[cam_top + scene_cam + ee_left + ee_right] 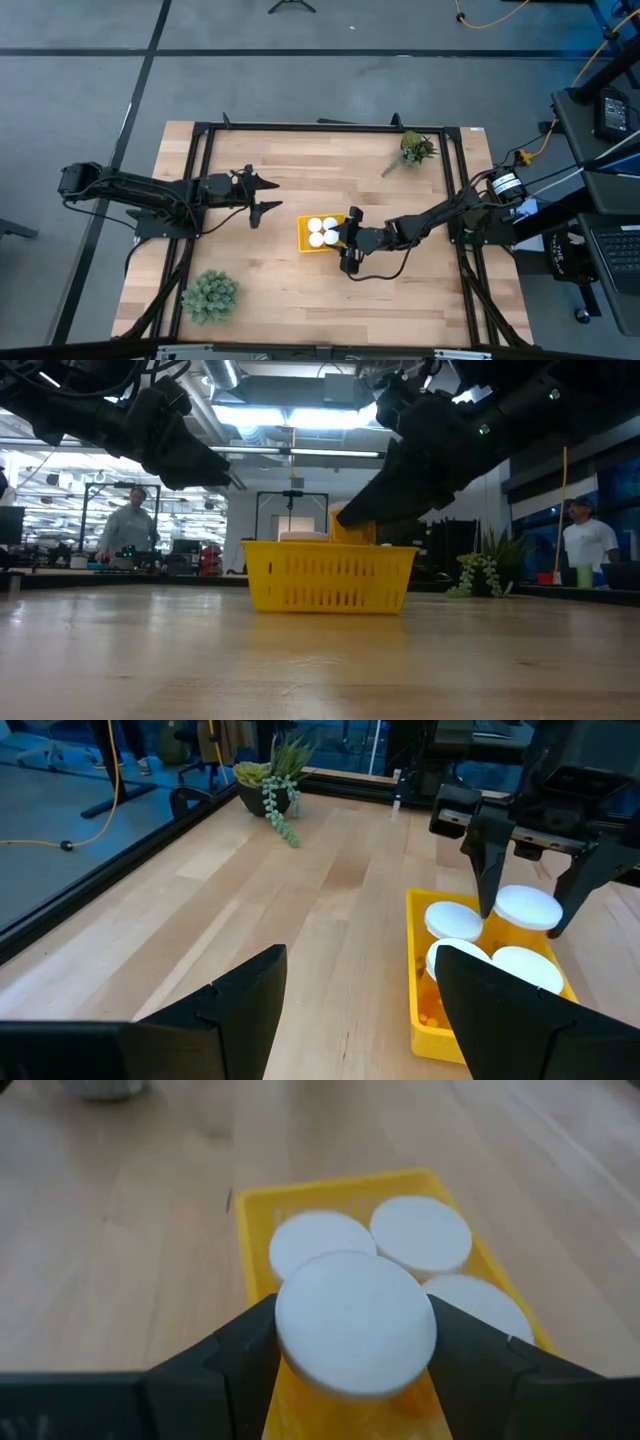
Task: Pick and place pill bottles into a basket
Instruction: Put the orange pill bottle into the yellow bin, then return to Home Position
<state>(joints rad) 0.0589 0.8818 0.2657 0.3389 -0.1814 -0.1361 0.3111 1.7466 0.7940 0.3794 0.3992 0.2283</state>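
The basket (pixel 303 236) sat just below the centre of the high view, a small square bright-yellow tray with low slotted walls, resting flat on the pale wooden table (pixel 300 180). There, the high view showed four round white caps packed tight together. The right gripper (pixel 348 242) was right at the basket's right edge, reaching in from the right of the frame. One of them was the held pill bottle's: in the right wrist view its broad white cap filled the lower centre of the frame, clamped between the two dark fingers (pixel 225 1355), with a sliver of orange body showing beneath. It hung above the yellow tray, over the near corner, the other three caps (pixel 421 1232) lying just beyond it. In the left wrist view the held bottle's white cap (pixel 527 906) sat between the right gripper's fingers at the right of the frame, orange showing under it. Whether its base was already touching the basket floor was hard to tell from any angle.

The left gripper (pixel 268 195) waited left of centre in the high view, well apart from the basket, its fingers spread and gripping nothing.

In the low view the basket (pixel 329 575) stood mid-frame, seen side-on, with the right arm's dark bulk above it.
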